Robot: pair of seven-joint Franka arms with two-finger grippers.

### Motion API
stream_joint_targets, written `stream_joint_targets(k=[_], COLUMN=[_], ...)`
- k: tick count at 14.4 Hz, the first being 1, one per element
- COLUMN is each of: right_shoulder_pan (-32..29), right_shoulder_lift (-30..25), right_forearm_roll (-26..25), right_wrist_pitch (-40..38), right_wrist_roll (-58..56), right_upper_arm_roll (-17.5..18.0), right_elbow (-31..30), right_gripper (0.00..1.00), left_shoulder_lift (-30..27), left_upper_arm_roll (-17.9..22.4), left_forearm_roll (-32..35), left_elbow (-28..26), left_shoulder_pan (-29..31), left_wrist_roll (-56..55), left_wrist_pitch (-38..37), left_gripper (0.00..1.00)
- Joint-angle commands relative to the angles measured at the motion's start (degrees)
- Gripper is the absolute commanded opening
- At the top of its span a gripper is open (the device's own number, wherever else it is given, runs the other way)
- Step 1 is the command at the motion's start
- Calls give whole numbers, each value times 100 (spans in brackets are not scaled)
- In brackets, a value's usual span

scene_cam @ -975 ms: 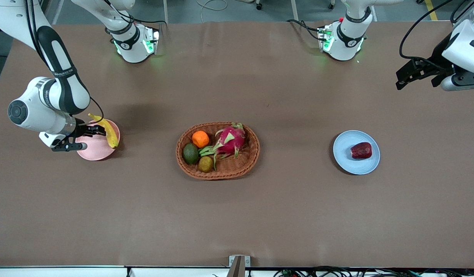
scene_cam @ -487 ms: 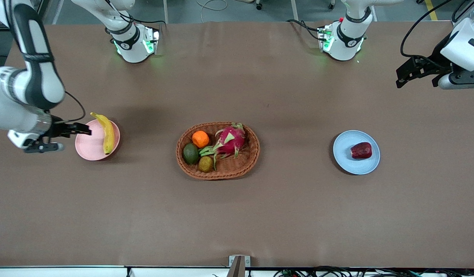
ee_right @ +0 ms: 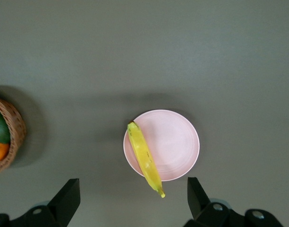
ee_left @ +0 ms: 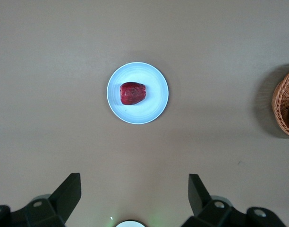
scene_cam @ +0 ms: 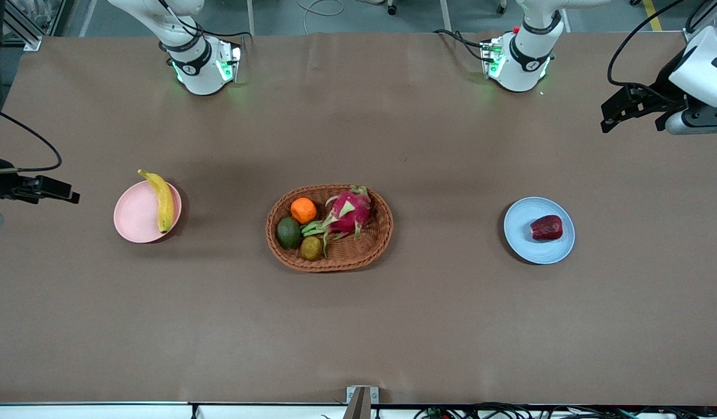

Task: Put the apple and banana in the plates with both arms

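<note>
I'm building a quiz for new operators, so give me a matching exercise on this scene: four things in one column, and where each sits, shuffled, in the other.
Things:
1. long yellow banana
2. small dark red apple
3. round orange fruit
4. open left gripper

Places:
A. in the oval brown wicker basket
B. on the light blue plate
C. up over the table's end, holding nothing
D. across the pale pink plate, stem past the rim

Pairs: 1-D, 2-B, 3-A, 4-C

No readable text, label, brand, number or sign was found in any view. Arm bases showed dark markings at surface's top edge, illegible.
</note>
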Motion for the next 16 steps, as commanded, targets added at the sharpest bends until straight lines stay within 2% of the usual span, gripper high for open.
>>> stream_joint_targets(k=[1,6,8,10,12,16], right_shoulder_pan=[34,226,586,859,817,412], right_shoulder_lift=[73,55,55,38,-242,-621], right_forearm_roll=[-78,-96,-183,-438,-457,-412], right_wrist_pitch=[-321,-822,-1041,-1218,-1114,-649], right_wrist_roll=[450,800,1432,1523,1435,1086], right_upper_arm_roll=[31,31,31,23,-4,14], right_elbow=[494,1083,1329,1461,1384,848], right_gripper=[100,100,100,100,100,100], left_shoulder_lift=[-14,-14,-22,-31,-40,-49], left_upper_arm_roll=[19,28,28,28,28,28], left_forearm_roll=[33,33,33,33,33,33], left_elbow=[97,106,106,106,106,106], left_shoulder_pan=[18,18,18,18,18,18], left_wrist_roll=[124,132,133,124,124,133], left_wrist_pitch=[-94,-182,-182,-208,-217,-226], left_gripper=[100,100,100,100,100,100])
